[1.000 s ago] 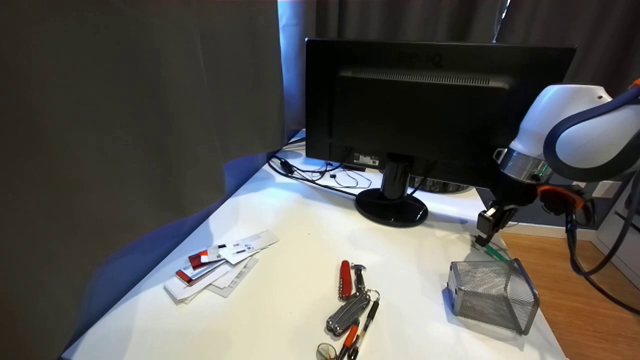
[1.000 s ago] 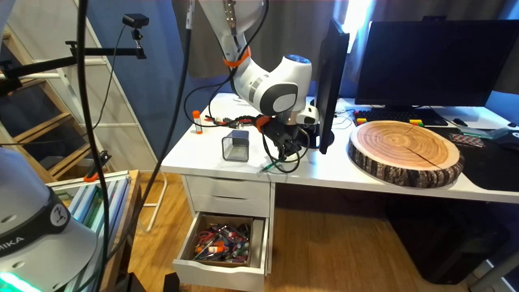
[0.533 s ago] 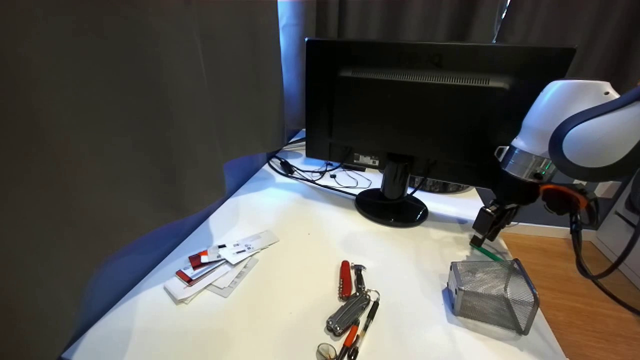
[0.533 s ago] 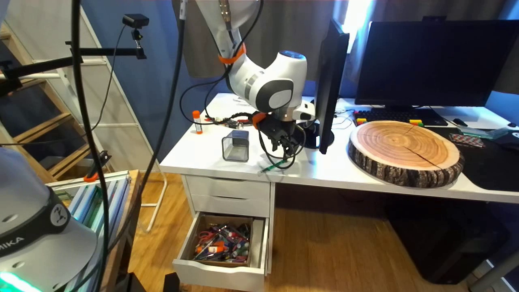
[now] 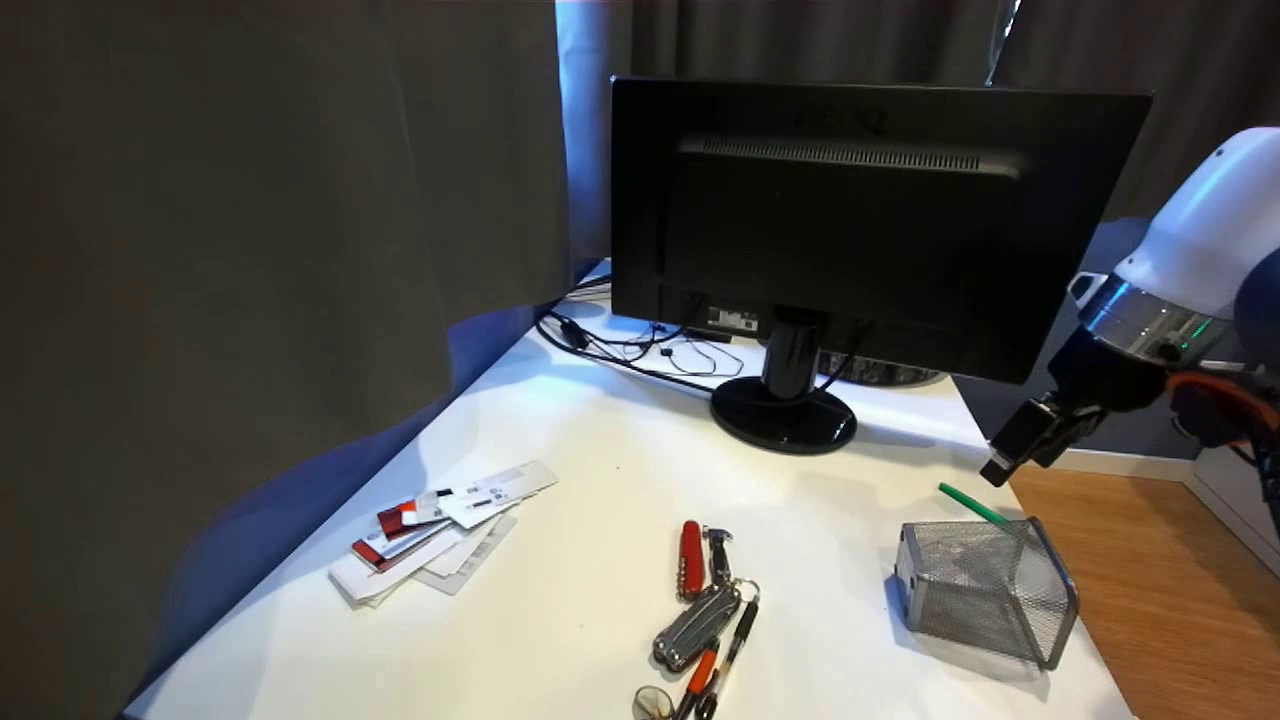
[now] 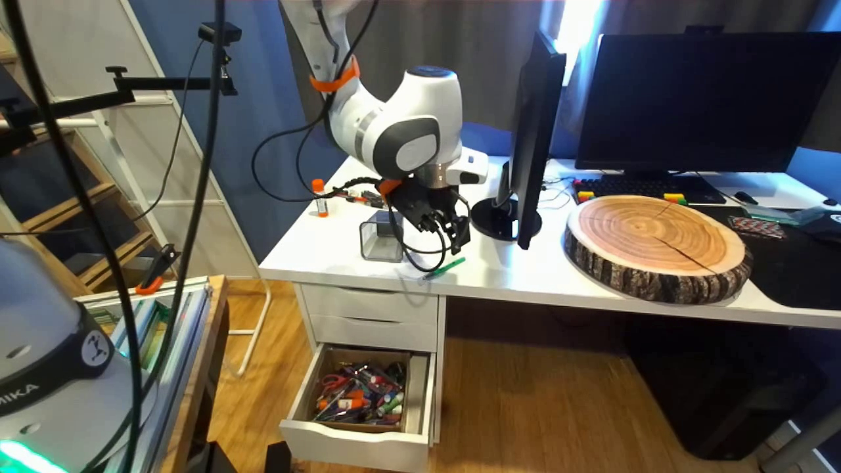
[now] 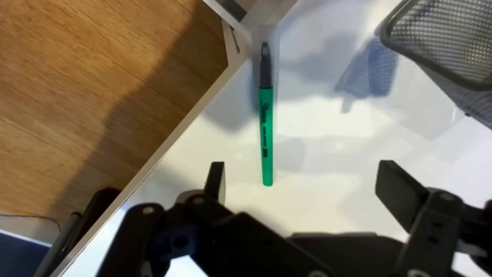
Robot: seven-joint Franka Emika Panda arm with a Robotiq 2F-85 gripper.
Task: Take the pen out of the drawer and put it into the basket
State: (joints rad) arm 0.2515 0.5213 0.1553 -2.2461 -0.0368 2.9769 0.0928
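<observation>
The green pen lies flat on the white desk by its front edge, its dark clip end at the edge. In both exterior views the pen is beside the grey mesh basket, which seems to lie on its side with its mouth toward the front edge. Above the pen's green end, my gripper stands wide open and holds nothing; its fingers do not touch the pen. Below the desk the drawer is pulled out, with a box of pens and tools inside.
A black monitor stands beside the arm. Red and silver pocket tools and a stack of cards lie on the desk. A glue stick stands behind the basket. Black cables hang from the arm. A wood slab is farther along.
My gripper has opened and let go of the pen, which now rests on the desk. The arm has risen and moved back toward the desk's front edge, clear of the pen.
</observation>
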